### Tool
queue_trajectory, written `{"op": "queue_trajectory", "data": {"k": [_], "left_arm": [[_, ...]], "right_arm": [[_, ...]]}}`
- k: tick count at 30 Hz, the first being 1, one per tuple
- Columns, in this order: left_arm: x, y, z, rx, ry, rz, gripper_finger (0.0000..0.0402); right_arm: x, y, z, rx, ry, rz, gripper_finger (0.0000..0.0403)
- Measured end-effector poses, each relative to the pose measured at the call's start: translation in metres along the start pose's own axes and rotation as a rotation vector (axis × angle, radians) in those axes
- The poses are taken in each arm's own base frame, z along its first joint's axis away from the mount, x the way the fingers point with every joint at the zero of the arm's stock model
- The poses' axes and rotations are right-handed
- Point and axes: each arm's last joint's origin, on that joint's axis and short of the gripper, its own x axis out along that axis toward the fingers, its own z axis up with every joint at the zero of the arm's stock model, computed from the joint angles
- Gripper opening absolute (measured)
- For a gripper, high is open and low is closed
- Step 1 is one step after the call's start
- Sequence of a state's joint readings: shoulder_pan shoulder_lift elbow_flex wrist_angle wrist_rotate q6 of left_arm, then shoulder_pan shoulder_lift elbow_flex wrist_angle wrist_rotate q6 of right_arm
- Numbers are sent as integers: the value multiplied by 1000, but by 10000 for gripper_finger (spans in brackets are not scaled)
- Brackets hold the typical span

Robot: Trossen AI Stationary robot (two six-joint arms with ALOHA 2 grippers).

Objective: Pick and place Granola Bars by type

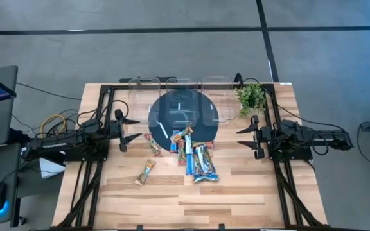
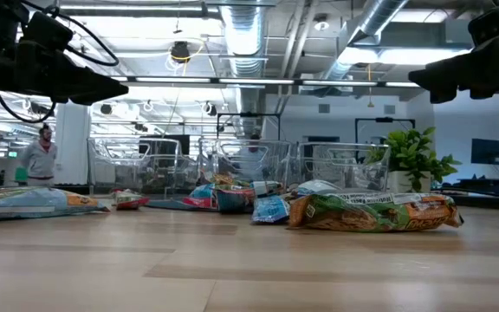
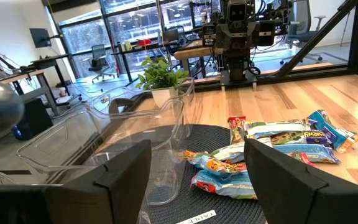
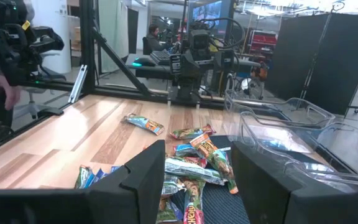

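Both grippers are held empty above the table, well apart from the bars: the left gripper [image 1: 132, 128] at the left edge with its fingers spread wide, the right gripper [image 1: 244, 138] at the right edge with its fingers parted and nothing between them. Each is pointed inward at the middle, which suggests a waiting pose before a first pick.

Below them, the wooden table [image 1: 249, 192] is seen carrying everything. At its far side a dark round mat [image 1: 201, 109] is laid, and across the mat's far part a row of clear plastic bins [image 1: 172, 96] is set; the bins are judged to be the sorting targets, 1 per type, and no bar can be made out inside them. A small green plant [image 1: 251, 96] is stood at the far right corner, clear of the work.

The Granola Bars [image 1: 194, 154] are heaped in a loose pile at the mat's near edge, partly on the mat and partly on bare wood, overlapping one another. 2 strays are found left of the pile: a small bar [image 1: 154, 147] just beside the mat and an orange bar [image 1: 146, 172] nearer the front. Sorting appears not yet begun.
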State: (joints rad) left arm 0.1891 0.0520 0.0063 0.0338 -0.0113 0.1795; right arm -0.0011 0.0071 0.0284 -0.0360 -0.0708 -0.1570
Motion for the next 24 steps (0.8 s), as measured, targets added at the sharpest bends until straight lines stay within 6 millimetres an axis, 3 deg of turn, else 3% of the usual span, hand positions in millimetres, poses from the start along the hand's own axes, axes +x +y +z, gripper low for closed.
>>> {"op": "queue_trajectory", "data": {"k": [19,24], "left_arm": [[0,0,1,-11,-12,3,251],[0,0,3,-327,-33,-32,251]], "right_arm": [[0,0,0,0,0,0,176],[0,0,0,0,-1,-1,177]]}}
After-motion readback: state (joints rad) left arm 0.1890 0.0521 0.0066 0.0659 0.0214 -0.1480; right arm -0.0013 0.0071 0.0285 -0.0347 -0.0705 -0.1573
